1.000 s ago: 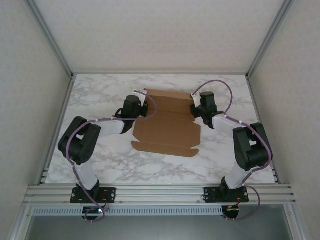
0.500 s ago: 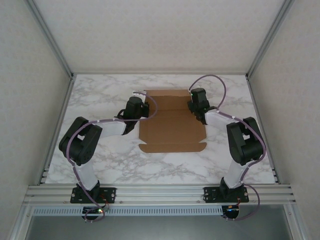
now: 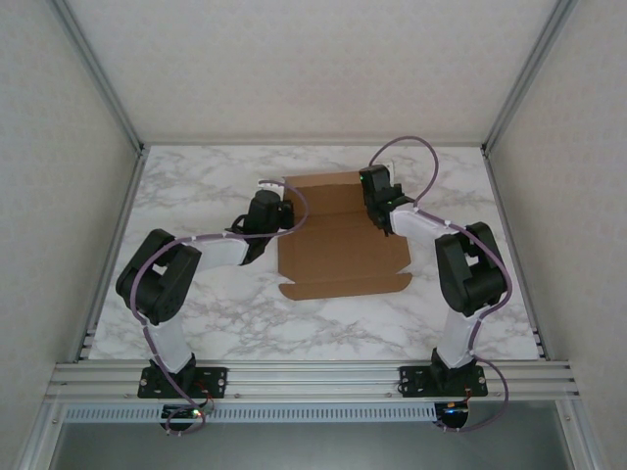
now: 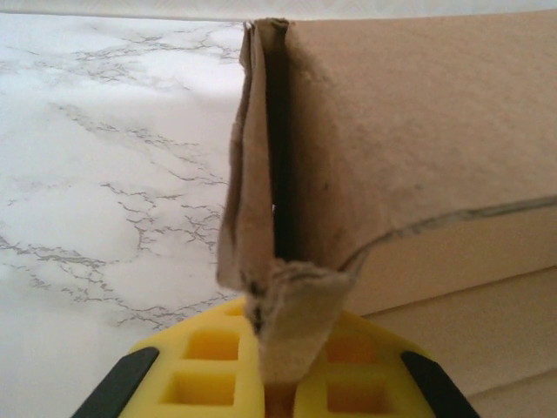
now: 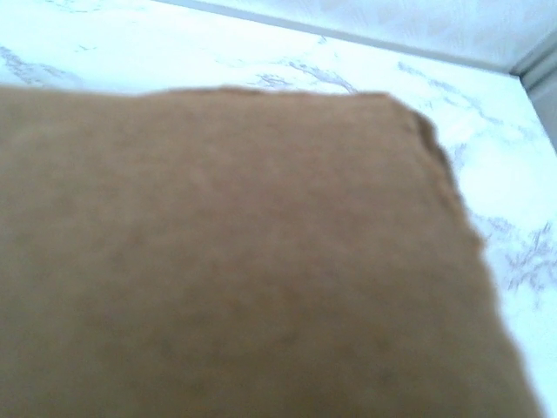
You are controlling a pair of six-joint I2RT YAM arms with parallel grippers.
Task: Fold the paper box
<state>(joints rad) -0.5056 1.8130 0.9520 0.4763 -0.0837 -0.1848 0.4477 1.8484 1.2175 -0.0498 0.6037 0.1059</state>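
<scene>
table (image 3: 323,328): white marble, grey-veined | walls (image 3: 294,69): pale, textured (three sides) | frame rails (image 3: 313,377): aluminium | light: even

Each arm consisted of black joint housings joined by white tubular links. The left arm (image 3: 167,284) and right arm (image 3: 468,279) each stood on a black base plate (image 3: 181,380). A purple cable (image 3: 407,139) ran along each arm. The left gripper (image 4: 280,374) had yellow fingers (image 4: 204,370) moulded with square recesses and edged in black.
</scene>
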